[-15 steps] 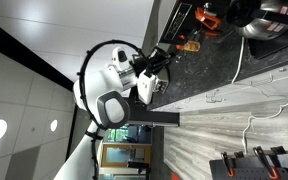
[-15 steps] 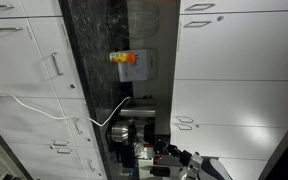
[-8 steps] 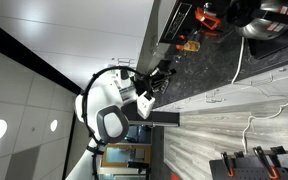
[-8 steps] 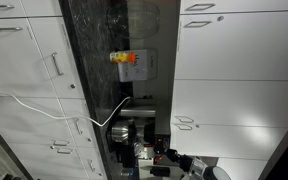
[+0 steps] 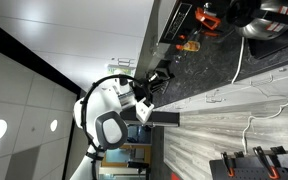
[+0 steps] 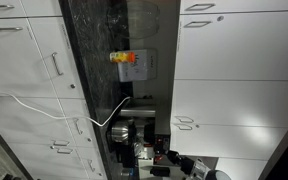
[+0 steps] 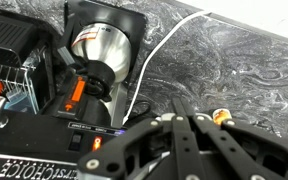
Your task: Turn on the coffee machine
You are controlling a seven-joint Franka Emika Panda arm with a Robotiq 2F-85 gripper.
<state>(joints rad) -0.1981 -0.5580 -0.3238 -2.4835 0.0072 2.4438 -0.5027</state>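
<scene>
The coffee machine is a large black unit with a lit orange switch, at the left edge of the wrist view. In an exterior view it stands at the back of the dark marble counter. My gripper fills the lower wrist view with its fingers together and nothing between them. It hovers over the counter, apart from the machine. In both exterior views the gripper is a dark shape at the end of the white arm.
A big shiny steel pot with a black lid stands in the machine. A small orange item sits on the counter. A white cable crosses the marble. White cabinets flank the counter.
The white arm has shifted and folded, and the gripper has drifted a little along the counter. It has taken hold of nothing.
</scene>
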